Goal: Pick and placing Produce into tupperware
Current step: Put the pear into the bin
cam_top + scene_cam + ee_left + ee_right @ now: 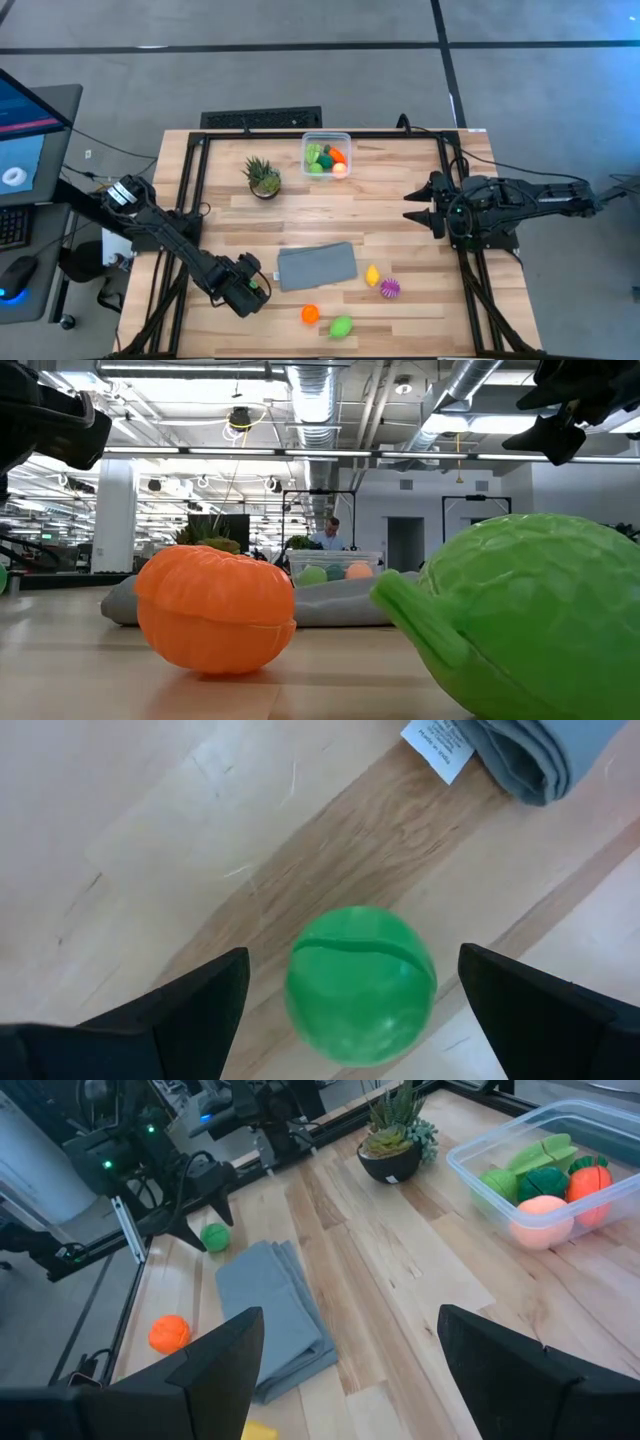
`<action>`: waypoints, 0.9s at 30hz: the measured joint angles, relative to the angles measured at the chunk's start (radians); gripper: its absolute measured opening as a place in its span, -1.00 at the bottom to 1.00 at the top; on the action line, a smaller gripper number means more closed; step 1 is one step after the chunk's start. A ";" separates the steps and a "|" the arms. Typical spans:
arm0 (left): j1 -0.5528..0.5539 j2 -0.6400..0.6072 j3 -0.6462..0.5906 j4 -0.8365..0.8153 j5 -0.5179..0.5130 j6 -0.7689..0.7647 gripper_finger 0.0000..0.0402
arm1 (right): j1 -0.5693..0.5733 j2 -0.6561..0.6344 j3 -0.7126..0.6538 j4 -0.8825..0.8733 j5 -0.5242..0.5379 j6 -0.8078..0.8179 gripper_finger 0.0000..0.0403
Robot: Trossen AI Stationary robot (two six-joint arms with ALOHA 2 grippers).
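My left gripper is low over the table's near left part, open. Its fingers stand on either side of a small green ball that lies on the wood, and they do not touch it. My right gripper hovers open over the table's right side, empty. The clear tupperware sits at the far edge with green, orange and pink produce inside. An orange piece, a green piece, a yellow piece and a spiky purple piece lie near the near edge.
A folded grey cloth lies flat just right of my left gripper, with its label toward the ball. A spiky green potted plant stands left of the tupperware. Black rails frame the table's sides. Bare wood lies in the middle.
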 joint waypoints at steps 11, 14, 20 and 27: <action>0.022 0.000 0.000 -0.007 0.043 0.073 0.74 | 0.000 0.000 0.000 0.000 0.000 0.000 0.60; 0.021 0.000 0.000 -0.007 0.068 0.090 0.74 | 0.000 0.000 0.000 0.000 0.000 0.000 0.60; 0.024 0.000 0.000 -0.007 0.075 0.096 0.74 | 0.000 0.000 0.000 0.000 0.000 -0.001 0.60; 0.041 -0.001 -0.022 0.038 0.069 0.103 0.74 | 0.000 0.000 0.000 0.000 0.000 -0.001 0.60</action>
